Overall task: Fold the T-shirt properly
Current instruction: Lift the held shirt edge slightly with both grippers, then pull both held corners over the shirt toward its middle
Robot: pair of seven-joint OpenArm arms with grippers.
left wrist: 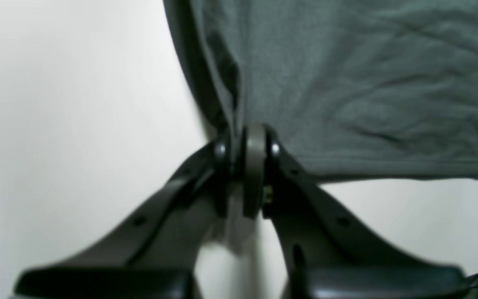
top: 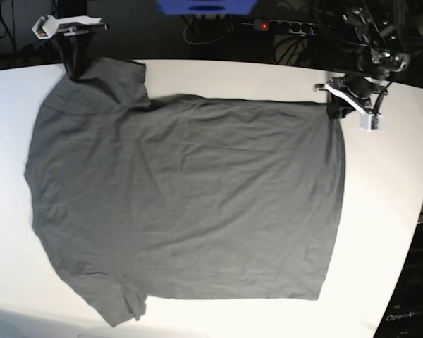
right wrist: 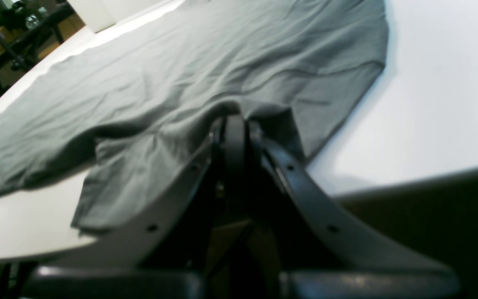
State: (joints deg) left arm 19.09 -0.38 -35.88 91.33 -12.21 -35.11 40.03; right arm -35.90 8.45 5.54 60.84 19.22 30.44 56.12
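While the soft, wrinkled T-shirt (top: 183, 197) is spread flat on the white table (top: 388, 204), its far corners are clamped by the left gripper (left wrist: 245, 143) and the right gripper (right wrist: 232, 124).

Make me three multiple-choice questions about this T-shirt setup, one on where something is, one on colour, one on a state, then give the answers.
1. Where does the left end effector grip the T-shirt?
A. a hem corner
B. the collar
C. mid-chest

2. What colour is the T-shirt?
A. red
B. dark grey
C. white

3. How does the T-shirt lie on the table?
A. rolled up
B. folded in half
C. spread out flat

Answers: 1 A, the left wrist view shows the jaws pinching a corner beside the hem. 2 B, grey in every view. 3 C, the base view shows the whole outline.
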